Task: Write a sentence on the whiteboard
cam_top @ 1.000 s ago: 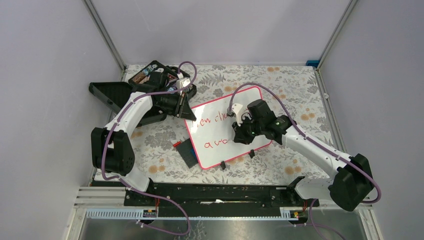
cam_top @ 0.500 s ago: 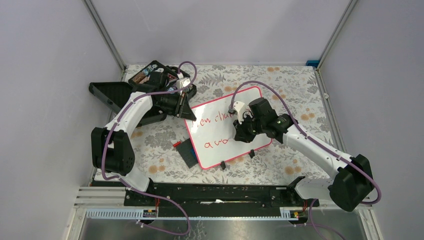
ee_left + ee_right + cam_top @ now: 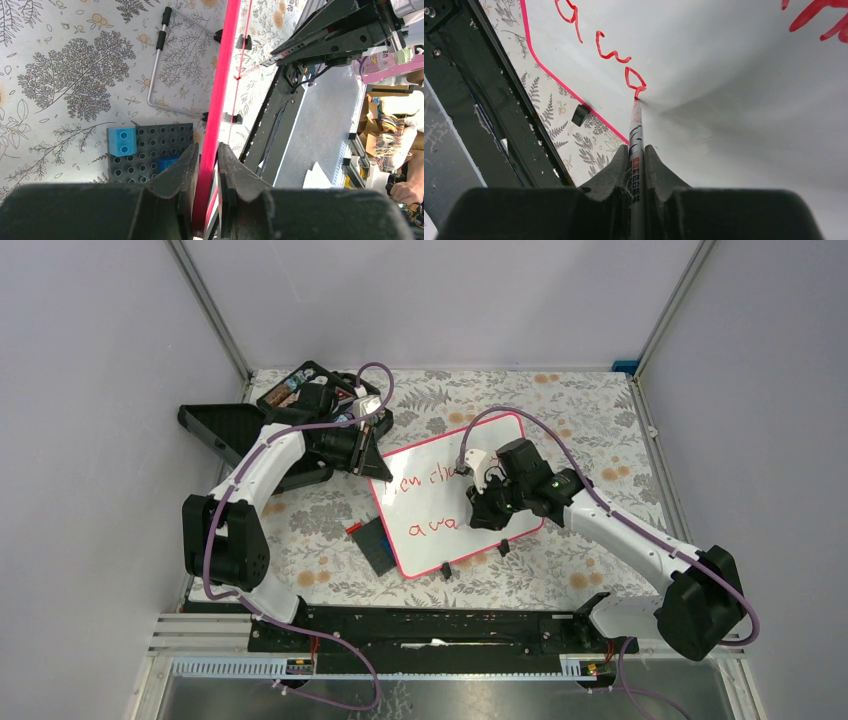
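Observation:
The whiteboard (image 3: 440, 465), white with a pink-red frame, lies on the table's middle. My left gripper (image 3: 372, 452) is shut on its far-left edge; the left wrist view shows the jaws (image 3: 205, 157) clamping the pink frame (image 3: 220, 90). My right gripper (image 3: 480, 502) is shut on a marker (image 3: 636, 145), whose tip touches the board (image 3: 734, 75). The sentence (image 3: 425, 480) is in red: an upper line partly hidden by the right arm, and "awa" (image 3: 611, 55) below, with the tip at the last letter.
A dark grey plate with blue blocks (image 3: 375, 543) lies at the board's left near corner, also in the left wrist view (image 3: 150, 150). Black trays (image 3: 225, 430) stand at the back left. Two black clip feet (image 3: 505, 547) sit on the board's near edge.
My right gripper has shifted slightly over the lower line while the marker drew another red letter after "aw". The left arm has not moved.

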Robot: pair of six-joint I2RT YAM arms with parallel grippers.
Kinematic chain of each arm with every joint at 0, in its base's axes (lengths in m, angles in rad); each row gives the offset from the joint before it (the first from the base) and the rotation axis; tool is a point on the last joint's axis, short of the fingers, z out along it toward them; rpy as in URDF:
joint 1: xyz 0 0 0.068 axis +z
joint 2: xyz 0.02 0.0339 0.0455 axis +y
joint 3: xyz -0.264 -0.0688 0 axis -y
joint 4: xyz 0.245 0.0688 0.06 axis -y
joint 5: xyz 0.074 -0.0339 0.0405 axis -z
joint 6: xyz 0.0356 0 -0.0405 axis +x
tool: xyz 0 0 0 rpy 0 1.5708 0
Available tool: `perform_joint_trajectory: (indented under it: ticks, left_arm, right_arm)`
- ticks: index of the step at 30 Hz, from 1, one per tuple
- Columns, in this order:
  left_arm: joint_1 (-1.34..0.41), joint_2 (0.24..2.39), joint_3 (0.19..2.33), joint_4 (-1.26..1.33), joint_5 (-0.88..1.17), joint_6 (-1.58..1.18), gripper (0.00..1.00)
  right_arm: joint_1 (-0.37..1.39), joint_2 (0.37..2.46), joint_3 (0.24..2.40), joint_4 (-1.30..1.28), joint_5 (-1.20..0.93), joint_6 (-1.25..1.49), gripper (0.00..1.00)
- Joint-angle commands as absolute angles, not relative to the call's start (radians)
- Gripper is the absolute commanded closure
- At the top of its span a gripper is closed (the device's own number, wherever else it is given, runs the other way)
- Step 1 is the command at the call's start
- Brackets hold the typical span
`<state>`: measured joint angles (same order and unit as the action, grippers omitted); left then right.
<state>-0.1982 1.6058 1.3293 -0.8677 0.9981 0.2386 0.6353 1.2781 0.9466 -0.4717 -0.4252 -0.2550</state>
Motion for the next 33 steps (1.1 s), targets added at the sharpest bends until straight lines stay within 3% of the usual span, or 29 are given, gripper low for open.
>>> perform_joint_trajectory:
  ticks: [1, 9, 33]
  left_arm:
    - [-0.227, 1.652, 1.330, -0.867, 0.868, 0.279, 1.00]
    - [-0.229, 1.647, 1.326, -0.867, 0.865, 0.279, 1.00]
    - [-0.230, 1.650, 1.324, -0.867, 0.860, 0.282, 1.00]
  right_arm:
    - [0.629, 1.264, 0.945, -0.497, -0.406, -0.296, 1.00]
    - [0.624, 1.192, 1.002, -0.538, -0.431, -0.278, 1.00]
    - [0.593, 1.246, 1.011, -0.450, -0.325, -0.272, 1.00]
